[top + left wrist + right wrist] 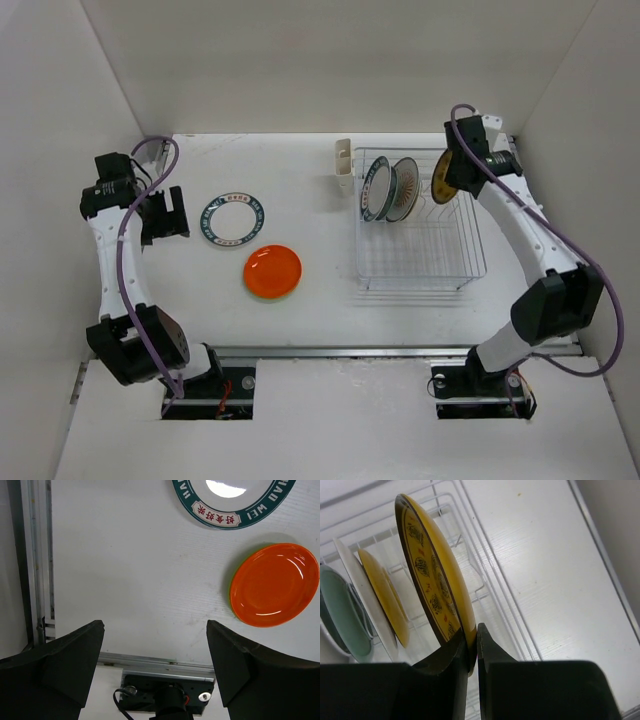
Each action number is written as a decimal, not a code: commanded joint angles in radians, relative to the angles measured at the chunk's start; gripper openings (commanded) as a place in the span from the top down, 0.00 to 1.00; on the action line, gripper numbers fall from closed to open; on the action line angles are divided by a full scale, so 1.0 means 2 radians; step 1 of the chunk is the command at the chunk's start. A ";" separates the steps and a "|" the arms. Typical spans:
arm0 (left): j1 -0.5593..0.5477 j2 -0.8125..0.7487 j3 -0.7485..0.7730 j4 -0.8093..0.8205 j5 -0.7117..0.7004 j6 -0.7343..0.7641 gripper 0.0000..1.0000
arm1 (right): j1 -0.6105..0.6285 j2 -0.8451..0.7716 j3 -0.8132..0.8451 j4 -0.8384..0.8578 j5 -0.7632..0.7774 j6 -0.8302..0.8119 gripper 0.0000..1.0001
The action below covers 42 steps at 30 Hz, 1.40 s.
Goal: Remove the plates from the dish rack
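The dish rack stands at the right of the table. At its far right end my right gripper is shut on the rim of the upright brown-yellow patterned plate. Beside it in the slots stand a white plate with orange centre and a teal-green plate. A white plate with dark teal rim and a plain orange plate lie flat on the table. My left gripper hangs open and holds nothing, left of the teal-rimmed plate.
A small cream cutlery cup sits at the rack's far left corner. White walls close in the table on the left, back and right. A metal rail runs along the near edge by the arm bases.
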 commanded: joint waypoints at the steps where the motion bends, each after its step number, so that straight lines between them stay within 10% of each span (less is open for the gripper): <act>1: -0.001 -0.027 0.021 -0.009 0.008 0.003 0.19 | 0.000 -0.042 0.006 -0.004 0.036 0.005 1.00; 7: -0.001 -0.036 0.021 -0.013 0.008 0.003 0.19 | 0.016 -0.078 0.026 -0.016 0.029 0.000 1.00; 15: -0.001 -0.031 0.021 -0.013 0.008 0.003 0.19 | 0.156 -0.094 -0.010 0.098 -0.249 -0.037 1.00; 30: -0.001 -0.035 0.007 -0.018 -0.006 0.013 0.19 | 0.280 0.231 0.110 0.171 -0.458 -0.018 0.99; 42: -0.001 -0.031 0.012 -0.022 -0.015 0.018 0.19 | 0.319 0.292 0.125 0.090 -0.348 -0.041 0.42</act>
